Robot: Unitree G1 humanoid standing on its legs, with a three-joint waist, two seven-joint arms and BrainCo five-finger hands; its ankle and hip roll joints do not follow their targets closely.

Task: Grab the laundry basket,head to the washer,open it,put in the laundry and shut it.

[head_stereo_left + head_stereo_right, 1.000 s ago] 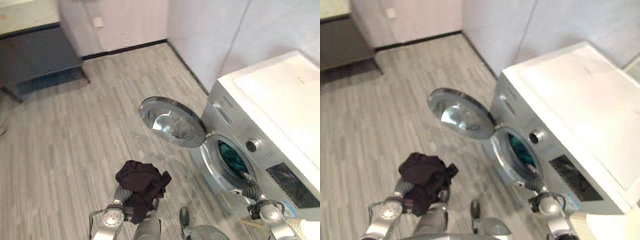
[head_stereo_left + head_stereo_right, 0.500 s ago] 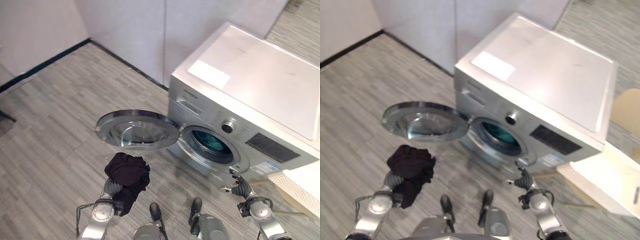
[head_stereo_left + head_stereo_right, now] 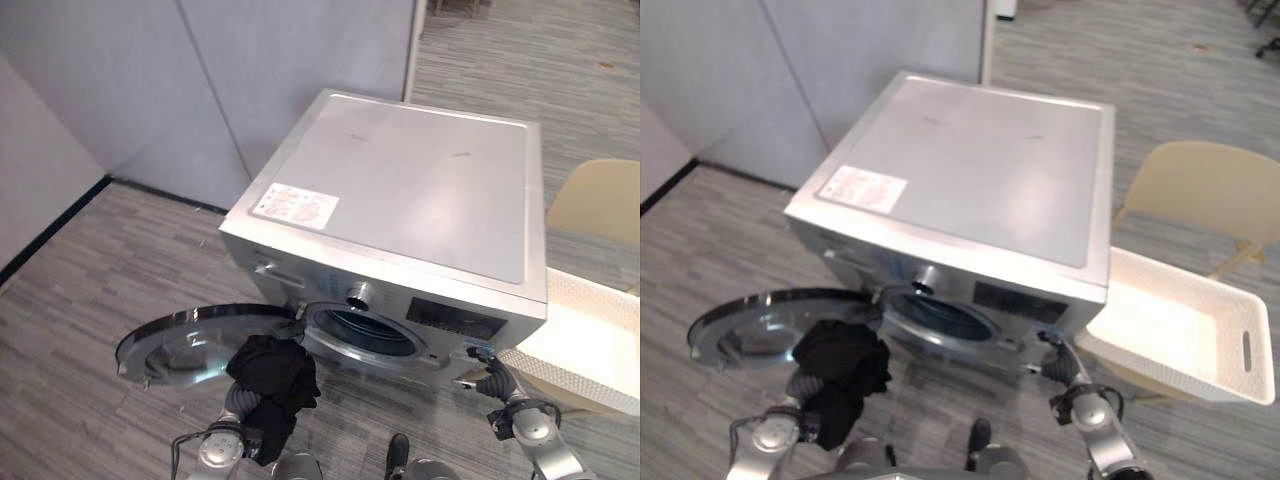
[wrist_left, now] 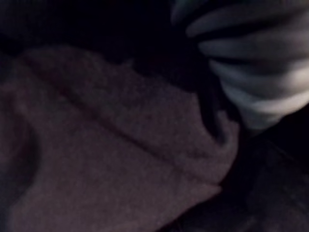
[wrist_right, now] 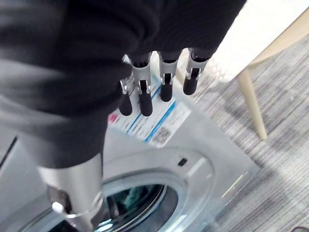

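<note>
Door (image 3: 195, 340): round, glass-centred, chrome-rimmed, swung open flat at 9 o'clock of the drum.
Left hand (image 3: 808, 385): raised, fingers buried in a crumpled dark garment (image 3: 272, 378); grip cannot be told.
Washer (image 3: 400, 210): boxy, silver, smooth-topped.
Right hand (image 5: 159, 82): fingers straight, empty, at 4 o'clock of the drum.
Laundry basket (image 3: 1200, 340): white, perforated, 3 o'clock of washer.

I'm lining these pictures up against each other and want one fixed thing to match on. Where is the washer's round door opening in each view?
Left eye view: door opening, low centre, under the control knob.
Right eye view: lower, left of centre, beside the dark laundry.
Left wrist view: not seen; dark cloth covers it.
Right wrist view: beyond the right hand, opening.
Shared landmark: the swung-open door.
</note>
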